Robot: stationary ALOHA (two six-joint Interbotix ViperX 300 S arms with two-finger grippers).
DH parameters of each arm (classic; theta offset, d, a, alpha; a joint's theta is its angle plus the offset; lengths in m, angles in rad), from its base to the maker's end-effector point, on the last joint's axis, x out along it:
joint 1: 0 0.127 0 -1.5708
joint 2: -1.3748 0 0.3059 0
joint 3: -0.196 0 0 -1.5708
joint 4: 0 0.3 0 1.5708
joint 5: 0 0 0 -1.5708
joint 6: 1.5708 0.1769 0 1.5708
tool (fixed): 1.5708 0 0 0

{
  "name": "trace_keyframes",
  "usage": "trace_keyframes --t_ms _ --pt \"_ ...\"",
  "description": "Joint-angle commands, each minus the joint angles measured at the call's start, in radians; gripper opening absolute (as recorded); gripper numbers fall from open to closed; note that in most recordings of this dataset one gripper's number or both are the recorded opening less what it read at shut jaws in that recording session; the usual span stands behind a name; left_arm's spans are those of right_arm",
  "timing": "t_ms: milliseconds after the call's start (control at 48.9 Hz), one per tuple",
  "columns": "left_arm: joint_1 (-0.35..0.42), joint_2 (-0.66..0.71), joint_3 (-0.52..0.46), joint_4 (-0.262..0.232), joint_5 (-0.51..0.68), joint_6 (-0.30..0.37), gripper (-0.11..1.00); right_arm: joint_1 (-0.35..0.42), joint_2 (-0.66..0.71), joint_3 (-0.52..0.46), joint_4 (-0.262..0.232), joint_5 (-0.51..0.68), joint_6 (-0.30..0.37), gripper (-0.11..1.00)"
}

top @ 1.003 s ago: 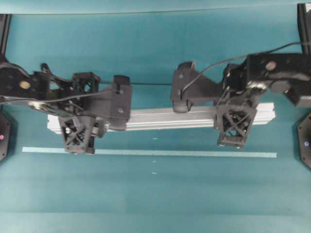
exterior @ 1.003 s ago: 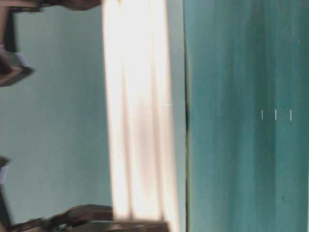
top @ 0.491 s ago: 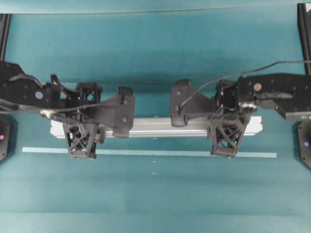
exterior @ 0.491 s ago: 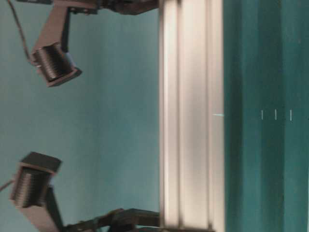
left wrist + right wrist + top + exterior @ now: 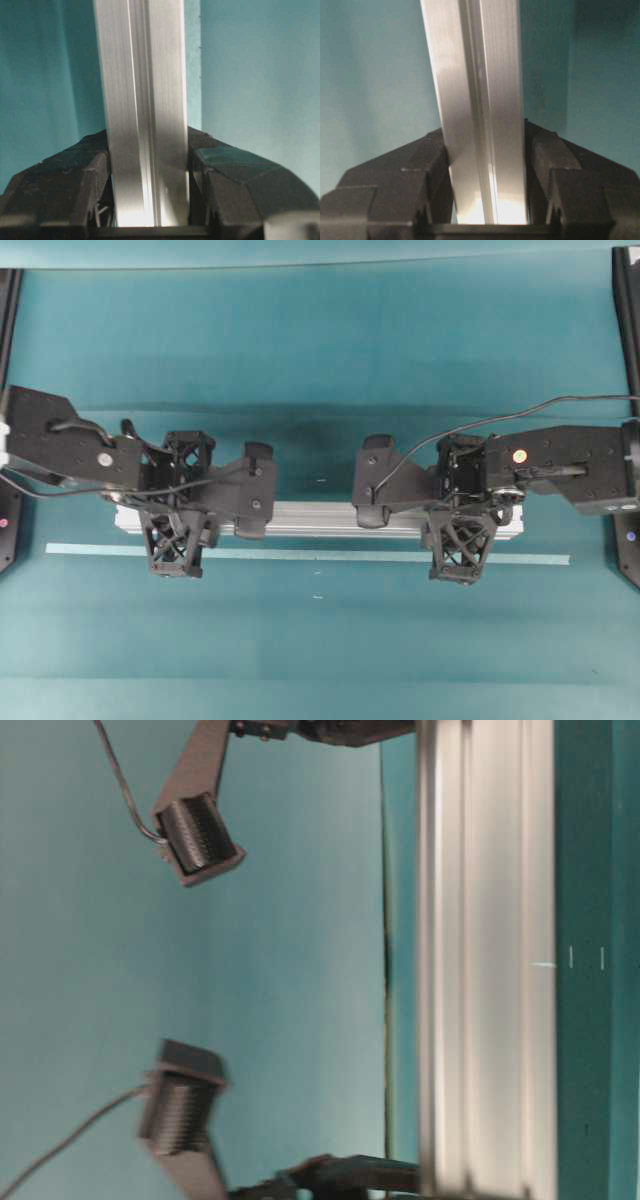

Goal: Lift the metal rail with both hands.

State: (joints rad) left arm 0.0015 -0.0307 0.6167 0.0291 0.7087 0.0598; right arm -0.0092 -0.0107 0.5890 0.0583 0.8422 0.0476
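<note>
The metal rail point(image 5: 310, 520) is a long silver grooved bar lying left to right across the teal table. My left gripper point(image 5: 180, 512) is shut on it near its left end, a lattice finger point(image 5: 175, 545) on each side. Near the right end my right gripper point(image 5: 462, 512) is shut on it the same way. In the left wrist view the rail point(image 5: 145, 100) runs up from between the black fingers point(image 5: 65, 185). The right wrist view shows the rail point(image 5: 477, 75) pressed between both fingers point(image 5: 570, 175). The table-level view shows the rail point(image 5: 487, 960) as a broad bright band. Whether it touches the table I cannot tell.
A thin pale-teal tape strip point(image 5: 330, 556) lies on the table just in front of the rail, parallel to it. Black posts stand at the table's left edge point(image 5: 8, 300) and right edge point(image 5: 628, 290). Two wrist camera housings point(image 5: 195, 835) hang behind the rail.
Both grippers have come down with the rail still held. It looks smaller from overhead and sits closer to the tape strip. The rail has straightened out level.
</note>
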Motion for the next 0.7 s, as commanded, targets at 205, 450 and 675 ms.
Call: trace_keyframes --t_ms 205,450,675 --pt "-0.005 0.034 0.014 0.002 -0.066 0.002 0.31 0.006 0.046 0.014 0.003 -0.06 0.0 0.39" --pt "-0.005 0.066 0.012 0.002 -0.094 -0.002 0.31 0.012 0.074 0.023 0.003 -0.074 -0.003 0.4" --pt "-0.005 0.074 0.017 0.002 -0.094 -0.002 0.31 0.017 0.078 0.028 0.003 -0.084 0.0 0.39"
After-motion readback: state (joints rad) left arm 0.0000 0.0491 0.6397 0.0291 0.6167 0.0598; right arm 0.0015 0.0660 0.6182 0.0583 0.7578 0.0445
